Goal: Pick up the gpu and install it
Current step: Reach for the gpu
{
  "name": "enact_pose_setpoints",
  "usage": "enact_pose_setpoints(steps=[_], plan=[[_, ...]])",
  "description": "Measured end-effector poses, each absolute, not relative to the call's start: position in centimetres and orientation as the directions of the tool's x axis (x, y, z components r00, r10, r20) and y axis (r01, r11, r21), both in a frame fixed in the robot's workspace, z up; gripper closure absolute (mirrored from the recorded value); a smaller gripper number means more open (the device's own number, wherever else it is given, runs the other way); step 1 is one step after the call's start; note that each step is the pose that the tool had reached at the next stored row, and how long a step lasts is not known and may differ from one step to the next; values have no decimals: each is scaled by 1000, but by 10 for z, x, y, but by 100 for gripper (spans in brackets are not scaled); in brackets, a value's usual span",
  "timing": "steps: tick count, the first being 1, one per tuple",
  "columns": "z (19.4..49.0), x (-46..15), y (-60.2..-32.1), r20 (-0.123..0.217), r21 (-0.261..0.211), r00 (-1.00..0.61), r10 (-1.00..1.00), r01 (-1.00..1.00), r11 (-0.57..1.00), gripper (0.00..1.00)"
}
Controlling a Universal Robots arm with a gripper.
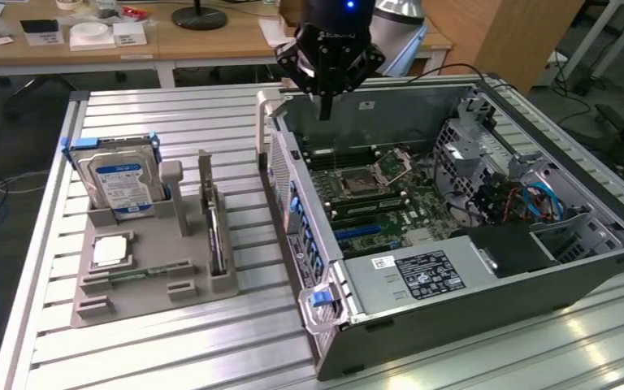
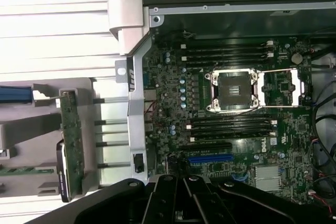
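We see a slatted metal table point(image 1: 160, 122) carrying everything, and on the exterior view's right of it an open computer case point(image 1: 507, 292) lying on its side, its motherboard point(image 1: 388, 203) facing up. On the exterior view's left sits a grey holder point(image 1: 139, 276) with a hard drive point(image 1: 123, 183) upright in one slot. The gpu point(image 1: 214, 236) stands on edge in the holder's slot nearest the case, not yet picked up. Its long axis runs roughly parallel to the case's rear wall, with a strip of bare table between them. The fingers point(image 1: 325, 101) hang over that rear wall above the case interior, pressed together and holding nothing. From them, we judge the gpu lies well apart toward the exterior view's left and lower down, across the case wall, so the single arm must cross that wall to reach it
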State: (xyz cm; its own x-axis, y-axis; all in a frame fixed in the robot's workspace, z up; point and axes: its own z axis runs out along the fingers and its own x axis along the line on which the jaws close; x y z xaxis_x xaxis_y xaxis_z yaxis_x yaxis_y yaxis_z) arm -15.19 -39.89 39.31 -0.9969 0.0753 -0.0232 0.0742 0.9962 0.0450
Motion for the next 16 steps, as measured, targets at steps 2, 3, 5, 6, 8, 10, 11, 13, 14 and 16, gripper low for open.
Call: enact_pose_setpoints(steps=[2, 3, 5, 6, 8, 10, 11, 13, 14, 16], plan=[[393, -154, -399, -23, 45, -997, 75, 74, 996, 89], [393, -155, -399, -23, 45, -997, 75, 74, 996, 89], [393, -157, -399, -23, 45, -997, 75, 74, 996, 89], [393, -157, -399, -23, 45, -997, 75, 74, 996, 89], [393, -159, -399, -23, 45, -997, 75, 74, 996, 89], [393, -161, -399, -23, 45, -997, 75, 74, 996, 89], [393, -162, -399, -23, 45, -997, 75, 74, 996, 89], [393, -164, -399, -23, 45, -997, 75, 74, 996, 89], [393, -164, -399, -23, 45, -997, 75, 74, 996, 89], [393, -166, -399, -23, 45, -997, 75, 74, 996, 89]])
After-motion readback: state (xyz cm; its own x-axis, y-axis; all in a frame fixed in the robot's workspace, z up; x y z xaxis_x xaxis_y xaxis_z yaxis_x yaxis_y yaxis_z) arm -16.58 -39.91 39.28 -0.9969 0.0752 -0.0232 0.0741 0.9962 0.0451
